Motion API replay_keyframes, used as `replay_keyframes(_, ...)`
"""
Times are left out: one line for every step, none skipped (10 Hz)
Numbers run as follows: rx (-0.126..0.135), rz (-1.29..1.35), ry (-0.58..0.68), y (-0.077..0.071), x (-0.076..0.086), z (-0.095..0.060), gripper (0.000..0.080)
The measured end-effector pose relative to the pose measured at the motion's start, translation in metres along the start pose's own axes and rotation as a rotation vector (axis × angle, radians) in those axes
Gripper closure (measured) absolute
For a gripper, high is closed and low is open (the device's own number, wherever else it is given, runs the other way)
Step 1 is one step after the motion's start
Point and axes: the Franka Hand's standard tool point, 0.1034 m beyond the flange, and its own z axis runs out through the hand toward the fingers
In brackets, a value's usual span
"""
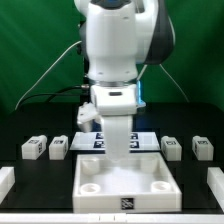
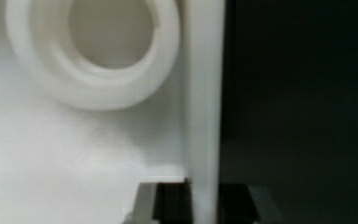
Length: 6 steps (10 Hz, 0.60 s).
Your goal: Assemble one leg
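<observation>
The large white square tray-like piece (image 1: 127,180) lies at the front middle of the black table. My gripper (image 1: 120,152) is down on its far wall. In the wrist view the gripper (image 2: 202,188) has one dark finger (image 2: 169,203) on each side of the thin white wall (image 2: 204,100), and both touch it. A raised corner ring (image 2: 101,50) of the tray shows beside the wall. Two legs, small white blocks with tags, stand at the exterior view's left (image 1: 35,148) (image 1: 58,147) and two at its right (image 1: 171,147) (image 1: 202,148), all apart from the gripper.
The marker board (image 1: 148,138) lies behind the tray, partly hidden by the arm. White blocks sit at the table's front left edge (image 1: 5,180) and front right edge (image 1: 214,186). A green curtain closes the back.
</observation>
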Motion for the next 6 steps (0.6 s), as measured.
replay_keyframes(-0.01, 0.007, 0.009, 0.009, 0.019, -0.001, 0.0742)
replay_keyframes(-0.017, 0.027, 0.016, 0.018, 0.035, -0.002, 0.0742)
replay_keyframes(-0.023, 0.027, 0.022, 0.03, 0.05, -0.004, 0.0742)
replay_keyframes(-0.031, 0.037, 0.027, 0.041, 0.059, -0.004, 0.0742)
replay_keyframes(-0.028, 0.065, 0.03, 0.049, 0.064, -0.002, 0.0742)
replay_keyframes(-0.009, 0.082, 0.026, 0.049, 0.065, -0.002, 0.0742)
